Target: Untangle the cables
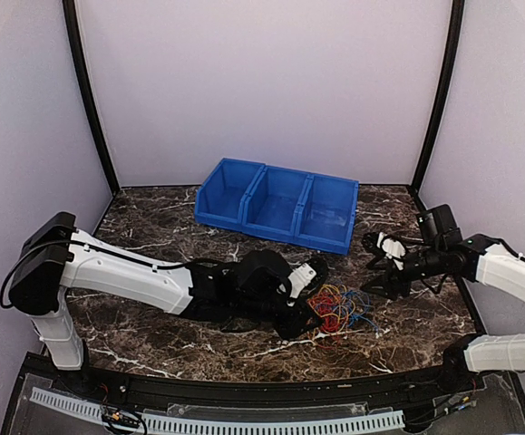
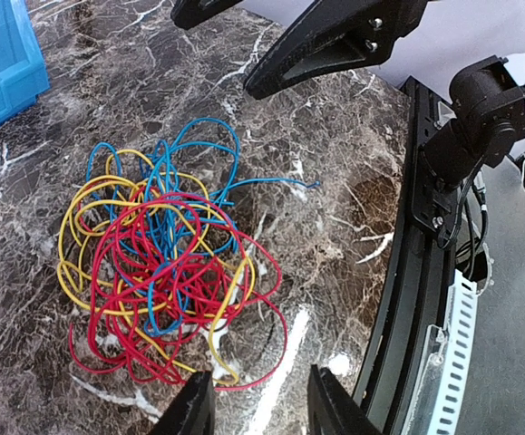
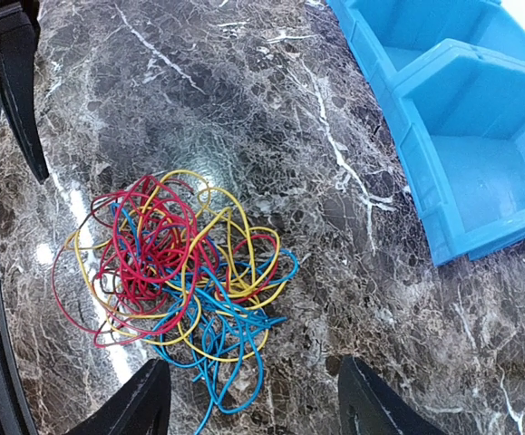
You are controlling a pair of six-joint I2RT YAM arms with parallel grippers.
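Overhead, the tangled cables [image 1: 339,310] are seen heaped on the marble bench [image 1: 153,227], in front of a row of blue bins [image 1: 276,204]. The left tool [image 1: 309,299] is set just beside the heap's left edge. The right tool [image 1: 374,269] is held near its right side, a little apart.

From the left wrist, red, blue and yellow loops are shown knotted into one roundish clump with no clear long axis. It lies straight ahead of the spread fingertips [image 2: 192,408]; nothing is pinched, though a red loop [image 2: 244,381] reaches the gap.

From the right wrist, the clump is shown ahead and slightly left of that tool's widely spread fingers [image 3: 144,403], with a blue strand [image 3: 212,408] trailing towards them. The left arm is judged the nearer for a first pull.
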